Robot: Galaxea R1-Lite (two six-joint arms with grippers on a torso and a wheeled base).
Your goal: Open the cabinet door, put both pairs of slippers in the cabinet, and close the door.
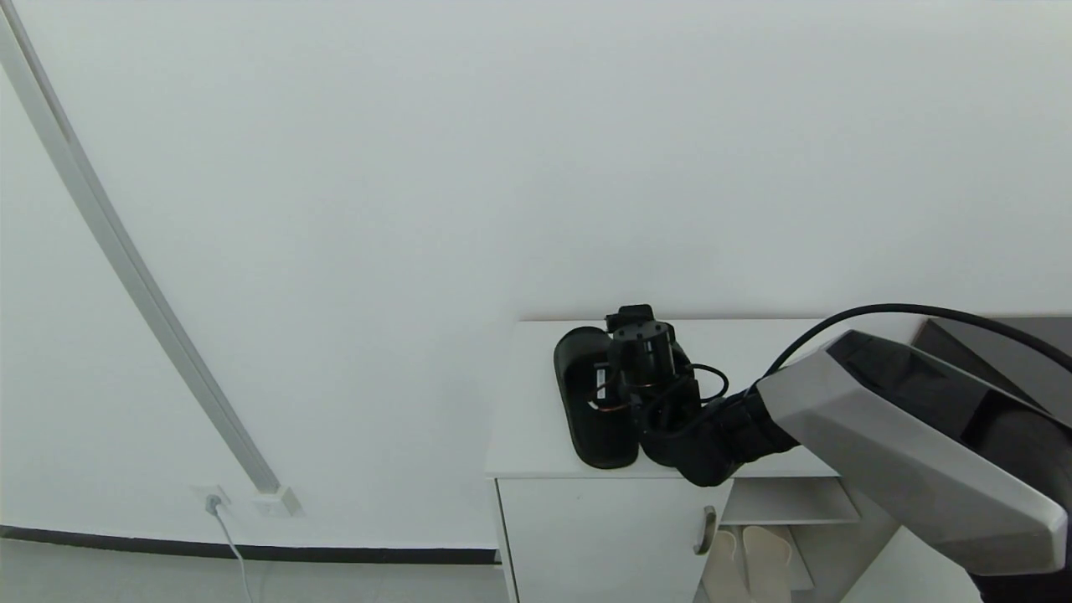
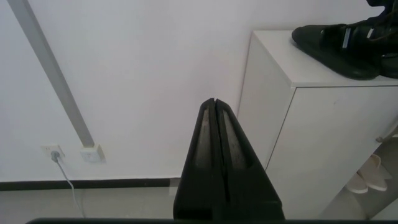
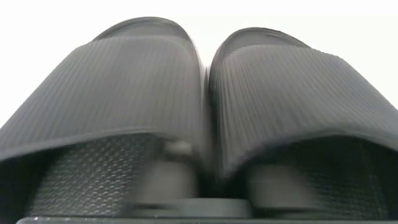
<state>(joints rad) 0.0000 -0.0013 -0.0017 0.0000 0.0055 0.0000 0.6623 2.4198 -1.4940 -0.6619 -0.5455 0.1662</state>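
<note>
A pair of black slippers [image 1: 590,410] [image 2: 339,43] lies on top of the white cabinet [image 1: 536,419] near its left front corner. My right gripper [image 1: 624,381] [image 3: 205,180] is at the pair from the heel side, with a finger inside each slipper [image 3: 143,81] and shut on their two inner sides. A pair of white slippers [image 1: 745,561] [image 2: 367,177] rests inside the cabinet's open right compartment, below a shelf [image 1: 787,502]. My left gripper [image 2: 214,124] hangs shut and holds nothing, left of the cabinet [image 2: 323,137] a little above the height of its top.
The cabinet's left door [image 1: 603,536] is closed, with its handle [image 1: 708,529] at its right edge. A white wall stands behind. A slanted cable duct [image 1: 134,276] runs down to a socket with a plugged cord [image 1: 213,502]. Floor space lies left of the cabinet.
</note>
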